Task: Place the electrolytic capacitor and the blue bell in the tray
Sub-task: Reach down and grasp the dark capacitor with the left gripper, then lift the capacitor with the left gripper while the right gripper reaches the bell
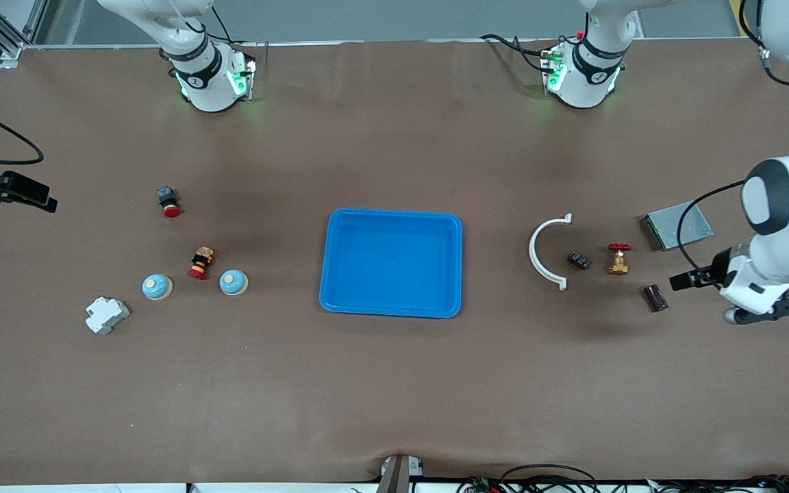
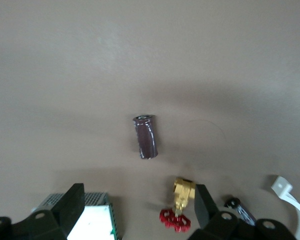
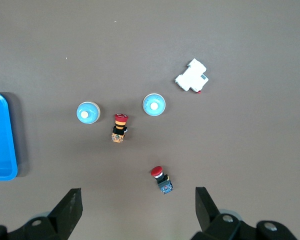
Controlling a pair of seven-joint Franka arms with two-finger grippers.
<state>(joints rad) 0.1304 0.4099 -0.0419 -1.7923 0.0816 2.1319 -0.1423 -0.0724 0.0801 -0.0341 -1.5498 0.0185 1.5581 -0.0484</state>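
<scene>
Centrally on the brown surface (image 1: 394, 383) in the front view lay the blue tray (image 1: 392, 263), with nothing in it. Toward the left arm's end from the tray sat a white curved clip (image 1: 544, 252), a small black part (image 1: 578, 260), a brass valve with a red handwheel (image 1: 618, 259), a grey metal box (image 1: 677, 226), and the electrolytic capacitor (image 1: 655, 298), lying on its side nearer the camera than the valve. The left pincer (image 1: 683, 280) hung over the surface just beside the capacitor, farther from the tray; this view did not show how its fingers stood. Toward the right arm's end from the tray sat two blue bells (image 1: 233, 282) (image 1: 157, 287), an orange-and-red push button (image 1: 201, 263) between them, a red-capped button (image 1: 168, 201) farther from the camera, and a white breaker (image 1: 106, 315).

From the left wrist, the capacitor (image 2: 145, 136) lay apart from the left pincer (image 2: 140, 205), whose fingers were spread wide and held nothing; the valve (image 2: 179, 207) and the box (image 2: 92, 220) showed near them.

From the right wrist, the right pincer (image 3: 138, 207) was released and empty, high above the bells (image 3: 153, 105) (image 3: 88, 113), both buttons (image 3: 119, 128) (image 3: 161, 180) and the breaker (image 3: 192, 77), with the tray's rim (image 3: 1, 137) at the edge.
</scene>
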